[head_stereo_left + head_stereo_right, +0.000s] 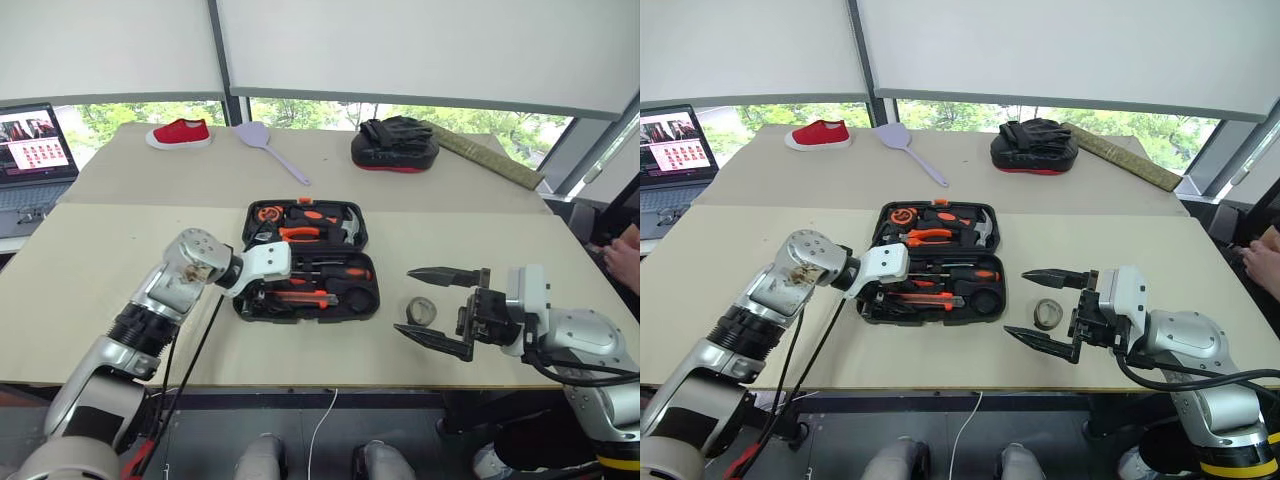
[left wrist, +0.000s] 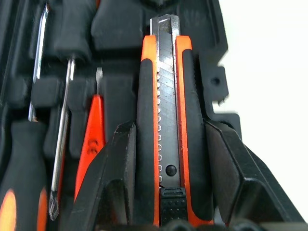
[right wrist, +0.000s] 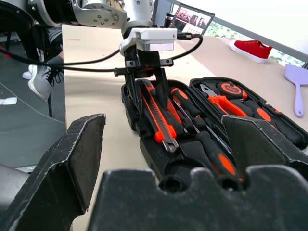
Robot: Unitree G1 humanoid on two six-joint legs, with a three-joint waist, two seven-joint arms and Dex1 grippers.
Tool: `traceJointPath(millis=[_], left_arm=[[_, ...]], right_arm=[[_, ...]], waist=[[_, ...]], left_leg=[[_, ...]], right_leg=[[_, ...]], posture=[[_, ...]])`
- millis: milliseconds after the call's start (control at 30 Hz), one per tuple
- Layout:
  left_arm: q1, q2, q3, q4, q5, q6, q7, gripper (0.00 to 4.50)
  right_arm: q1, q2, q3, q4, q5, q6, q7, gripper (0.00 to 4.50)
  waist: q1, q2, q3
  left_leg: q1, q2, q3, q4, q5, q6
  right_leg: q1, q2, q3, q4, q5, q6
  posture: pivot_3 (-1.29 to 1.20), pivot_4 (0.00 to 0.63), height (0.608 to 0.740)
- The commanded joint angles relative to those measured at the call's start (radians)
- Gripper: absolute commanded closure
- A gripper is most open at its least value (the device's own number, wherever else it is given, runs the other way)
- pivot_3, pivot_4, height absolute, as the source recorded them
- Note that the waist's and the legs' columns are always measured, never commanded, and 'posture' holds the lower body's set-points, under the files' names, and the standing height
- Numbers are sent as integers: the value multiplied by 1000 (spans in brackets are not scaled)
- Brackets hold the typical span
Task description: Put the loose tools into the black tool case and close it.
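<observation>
Utility knife (image 2: 166,139) — handle end hidden between left gripper (image 2: 175,159) fingers.

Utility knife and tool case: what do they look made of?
Utility knife: glossy orange plastic body with matte black, rubbery-looking grips and a bright, scored steel blade that reflects light. Tool case: black moulded plastic, dull sheen, with shaped recesses inside; probably hard rather than padded.
</observation>
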Motion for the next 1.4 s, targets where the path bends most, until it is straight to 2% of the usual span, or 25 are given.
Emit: traceJointPath(millis=[33,67,233,333,433,533,567,600,700,767,867,1067,1267,1400], left_arm=[[15,3,24,25,-9,-68,9,1886],[17,13,22,34,-9,-83,-7,1705],[14,12,78,87,-48,-195,-9,6],[-1,-25,162,101,-155,-147,-18,6],[-6,-30,227,98,-272,-95,-97,6],[13,-24,255,101,-309,-87,-120,734],[19,-24,259,102,-312,-97,-125,1119],[37,-42,262,121,-297,-216,-125,1430],[82,-81,248,171,-248,-407,-98,2574],[96,-92,232,207,-225,-445,-89,3425],[99,-109,215,263,-186,-466,-50,4453],[81,-147,209,353,-129,-465,50,4453],[108,-120,155,356,-81,-424,11,4453],[120,-103,124,349,-65,-325,1,4453]], right_arm=[[-11,8,-24,-37,24,8,-13,0],[-11,8,-23,-38,24,9,-14,0],[-14,15,-22,-41,26,16,-20,0],[-17,22,-21,-39,24,19,-23,0],[-21,31,-17,-36,21,19,-27,0],[-23,42,-13,-33,19,19,-32,0],[-23,44,-13,-32,19,19,-33,0],[-25,49,-9,-30,16,19,-35,0],[-31,60,-2,-27,12,19,-41,0],[-33,63,-2,-26,10,20,-40,0],[-32,63,-4,-24,11,21,-38,0],[-26,59,-9,-38,16,31,-45,0],[-5,55,-15,-58,21,41,-56,0],[-2,54,-19,-64,22,47,-59,0]], waist=[[0,0,0],[0,0,0],[0,0,0],[3,0,0],[4,0,0],[3,0,0],[3,0,0],[3,0,0],[4,0,0],[5,0,0],[7,0,0],[9,0,0],[7,1,-1],[4,4,-3]], left_leg=[[0,0,0,0,0,0],[0,0,0,0,0,0],[0,0,0,0,0,0],[0,0,0,0,0,0],[0,0,0,1,0,0],[0,0,0,1,0,0],[0,0,0,1,0,0],[0,0,0,1,0,0],[1,0,0,1,0,0],[1,0,0,1,0,0],[1,0,0,2,0,0],[1,0,-1,4,0,0],[3,1,-1,4,0,0],[5,1,-1,4,-1,1]], right_leg=[[0,0,0,0,0,0],[0,0,0,0,0,0],[0,0,0,0,0,0],[0,0,0,0,0,0],[0,0,0,0,0,0],[0,0,0,1,0,0],[0,0,0,1,0,0],[0,0,0,1,0,0],[1,0,0,1,0,0],[2,0,0,1,0,0],[2,0,-1,1,1,0],[2,0,-1,1,1,0],[5,0,-2,1,1,1],[7,0,-2,0,1,1]], posture=[[0,150,740],[0,150,740],[0,150,740],[0,150,740],[0,150,740],[0,150,740],[0,150,740],[0,150,740],[0,150,740],[0,150,740],[0,150,740],[0,150,740],[0,150,740],[0,150,740]])
